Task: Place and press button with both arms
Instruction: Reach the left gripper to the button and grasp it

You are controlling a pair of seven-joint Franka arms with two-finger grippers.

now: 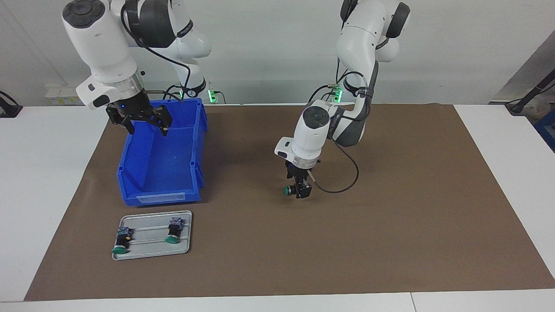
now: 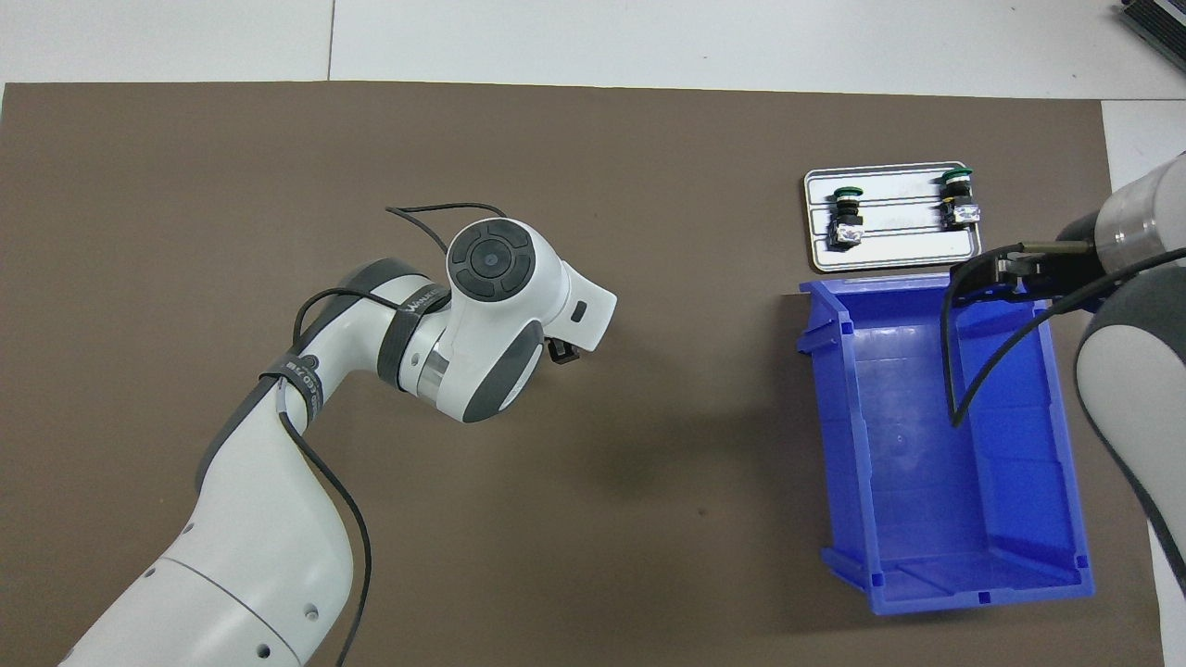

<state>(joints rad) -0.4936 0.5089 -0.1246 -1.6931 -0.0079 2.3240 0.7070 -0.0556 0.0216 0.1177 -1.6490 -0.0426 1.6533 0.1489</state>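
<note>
My left gripper [image 1: 298, 190] is closing on the button [image 1: 291, 190]. Its green cap points sideways toward the right arm's end, low over the middle of the brown mat [image 1: 390, 216]. In the overhead view the left wrist covers the button and only a black bit of the left gripper [image 2: 561, 352] shows. My right gripper [image 1: 145, 125] is open and empty, up over the blue bin [image 1: 158, 197], at its end farther from the robots. It also shows in the overhead view [image 2: 1001, 273].
The blue bin [image 2: 927, 445] is empty. A small metal tray [image 1: 151, 255] lies on the mat just farther from the robots than the bin. It holds two more green-capped buttons, one with a yellow spot [image 1: 122, 239] and one without [image 1: 174, 229].
</note>
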